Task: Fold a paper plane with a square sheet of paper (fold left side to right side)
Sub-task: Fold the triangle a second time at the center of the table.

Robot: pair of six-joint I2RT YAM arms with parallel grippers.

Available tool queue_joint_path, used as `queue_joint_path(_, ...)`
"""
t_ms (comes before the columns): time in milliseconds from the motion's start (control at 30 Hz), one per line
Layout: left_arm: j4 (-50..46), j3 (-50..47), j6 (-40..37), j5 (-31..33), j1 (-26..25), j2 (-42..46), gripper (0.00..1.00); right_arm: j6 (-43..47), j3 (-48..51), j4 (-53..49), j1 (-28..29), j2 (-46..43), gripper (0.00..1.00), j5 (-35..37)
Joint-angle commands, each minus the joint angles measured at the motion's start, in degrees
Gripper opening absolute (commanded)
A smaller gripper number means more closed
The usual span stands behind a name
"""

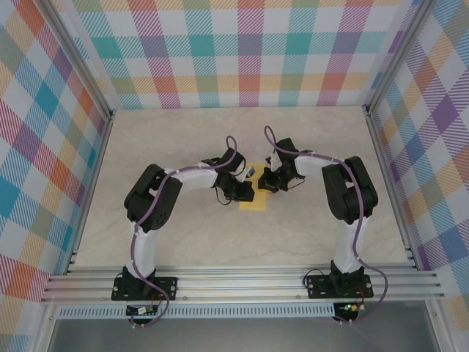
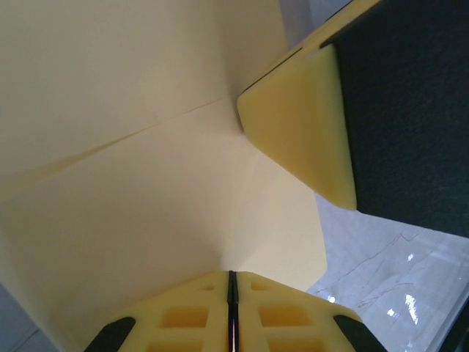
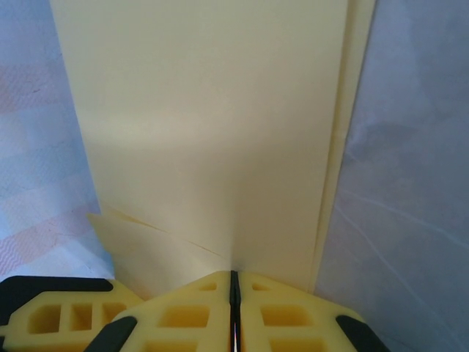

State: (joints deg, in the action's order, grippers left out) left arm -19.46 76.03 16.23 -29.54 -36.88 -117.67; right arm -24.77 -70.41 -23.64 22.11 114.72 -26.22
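Overhead view, bottom edge: both arm bases sit on the rail, and the arms bend inward to meet at the middle of the table (image 1: 183,139).

Left gripper (image 2: 231,293), own wrist view, bottom centre: the jaws are closed to a hairline seam. The tips rest right where the sheet of paper (image 2: 146,183) comes down to them. I cannot tell whether a layer is nipped in the seam or the tips only press on it.

Right gripper (image 3: 233,293), own wrist view, bottom centre: the same, a hairline seam with the tips on the near edge of the paper. One slit-like crease runs down toward them from the upper left.

Beyond the fingers, the paper runs up both wrist frames. In the left wrist view a crease crosses it from left to centre. The right gripper's pad (image 2: 300,132) touches the paper from the upper right. In the right wrist view the right edge shows doubled layers, so I take it as already partly folded. Overhead, a yellow corner shows at frame centre, under and between the two grippers.

My read is that we are mid-fold, with the left-to-right fold being set or firmed.

Next I would keep one tip pinning the paper. The other should sweep along the crease with the edges kept matched, and slowly, because thin paper will skid or buckle.

Far side: checked wall (image 1: 242,51).
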Motion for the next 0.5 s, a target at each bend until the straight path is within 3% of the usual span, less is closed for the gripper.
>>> queue_joint_path(0,-2.5,1.2,-1.4,0.5,-0.2,-0.9,0.08,0.5,0.5,0.3,0.5,2.6,0.08,1.7)
queue_joint_path(467,-1.8,-11.9,-1.0,2.6,-0.3,4.4,0.08,0.9,0.0,-0.8,0.6,3.1,0.08,2.2)
